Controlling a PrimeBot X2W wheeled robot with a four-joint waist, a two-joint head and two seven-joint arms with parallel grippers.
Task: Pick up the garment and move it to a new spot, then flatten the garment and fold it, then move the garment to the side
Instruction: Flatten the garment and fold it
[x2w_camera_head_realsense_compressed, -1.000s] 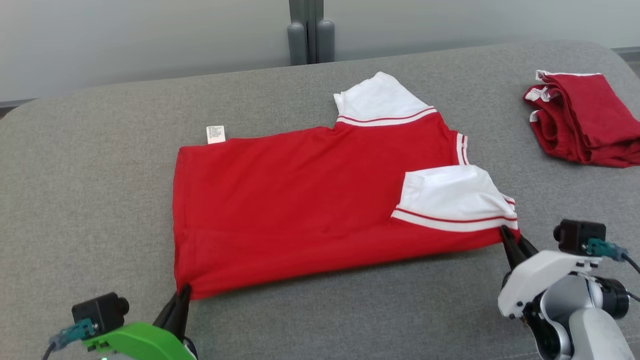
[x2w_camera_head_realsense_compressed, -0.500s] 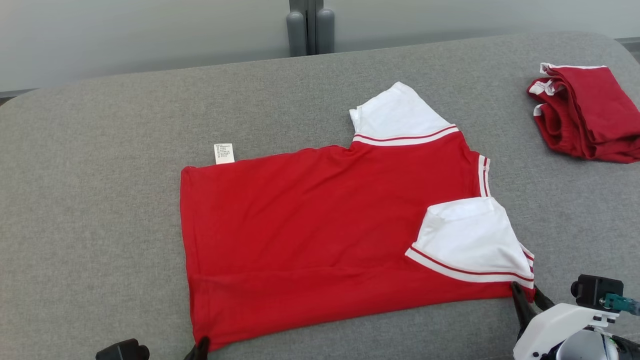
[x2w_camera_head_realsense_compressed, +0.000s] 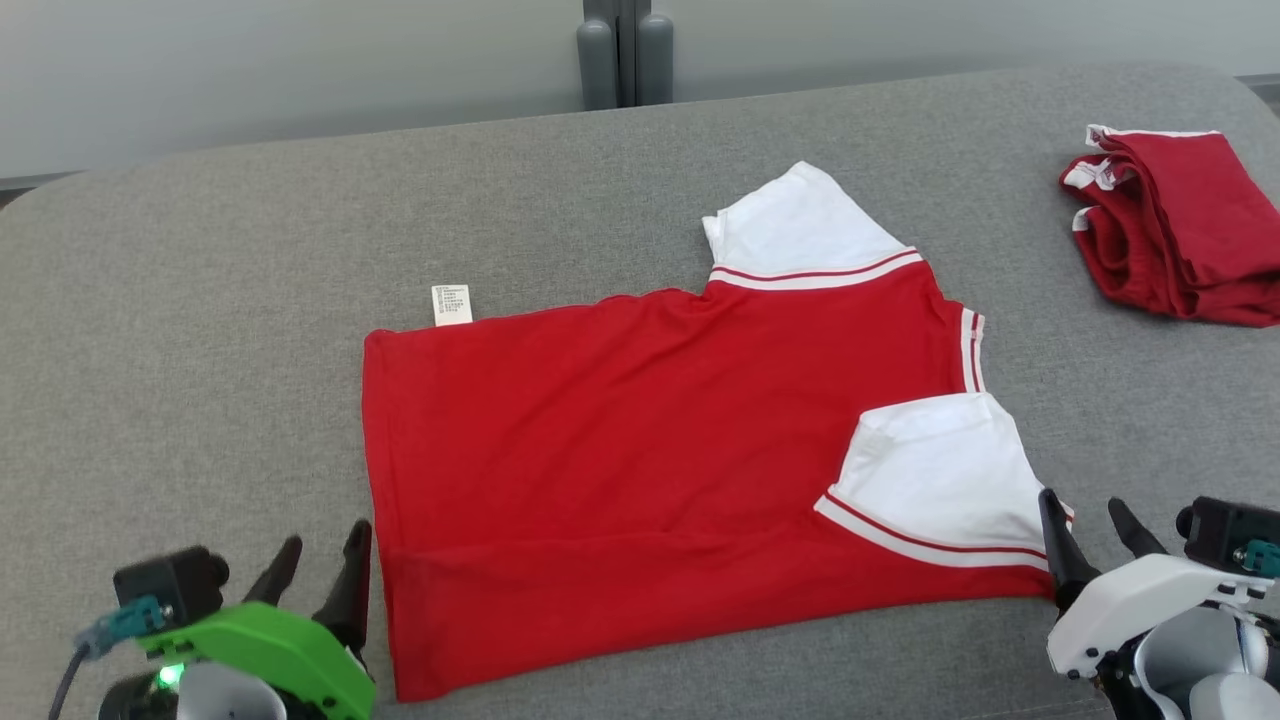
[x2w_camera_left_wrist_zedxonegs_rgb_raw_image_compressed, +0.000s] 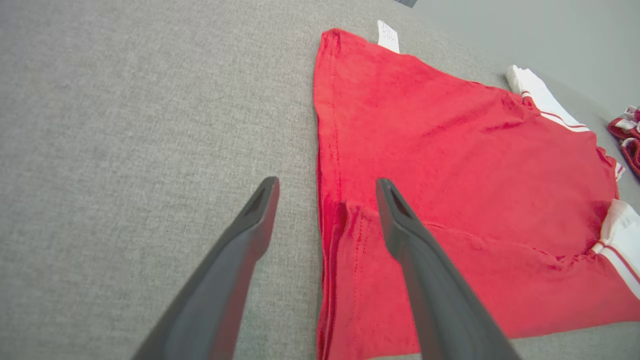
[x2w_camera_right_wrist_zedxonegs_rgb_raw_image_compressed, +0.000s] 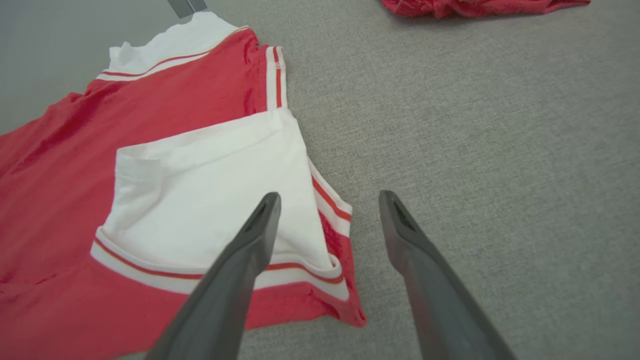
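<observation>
A red T-shirt with white striped sleeves lies flat on the grey surface, its near side folded over so that one white sleeve rests on the red body. A white care label sticks out at its far left edge. My left gripper stands open at the shirt's near left corner, one finger over the hem and one over bare surface. My right gripper is open beside the near right corner, holding nothing.
A second red garment, folded, lies at the far right of the grey padded surface. A grey post stands behind the far edge. Bare surface lies to the left and in front of the shirt.
Both grippers were shut on the shirt's near corners one second ago; now both are open and the shirt lies released. The head camera shifted, so the background moved slightly up.
</observation>
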